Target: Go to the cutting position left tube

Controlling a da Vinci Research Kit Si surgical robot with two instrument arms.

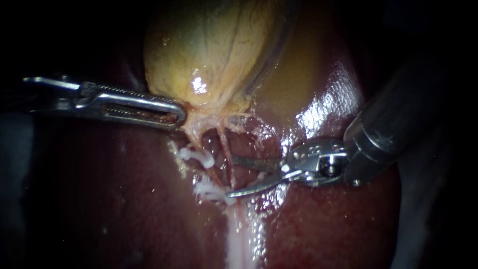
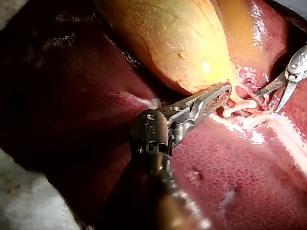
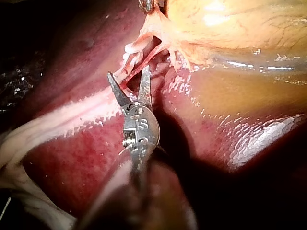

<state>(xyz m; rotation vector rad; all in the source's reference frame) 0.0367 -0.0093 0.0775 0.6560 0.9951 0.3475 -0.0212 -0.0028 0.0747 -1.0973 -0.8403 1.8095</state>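
Nearest the endoscope, a pale band (image 1: 239, 244) of glistening tissue runs up over the dark red liver (image 1: 124, 199) toward the working site. Just beyond it the right instrument (image 1: 231, 177) comes in from the right with its two thin blades spread apart and nothing gripped between them. Their tips lie close to the tubes.

The left tube (image 1: 208, 172) is a thin, pinkish-orange strand that slants down from the gallbladder's neck. It carries two white clips, a lower clip (image 1: 211, 192) near the lower blade tip and an upper clip (image 1: 196, 155) nearer the neck. The bare stretch between them lies just beside the blade tips. In the right wrist view a strand sits in the gap of the right instrument (image 3: 128, 72), but whether the blades touch it cannot be told. The redder right tube (image 1: 225, 147) runs alongside, close to the upper blade.

Farther back, the left instrument (image 1: 177, 115) comes in from the left with its jaws clamped together on tissue at the neck of the gallbladder (image 1: 214, 50), a swollen yellow-tan sac with a wet sheen.
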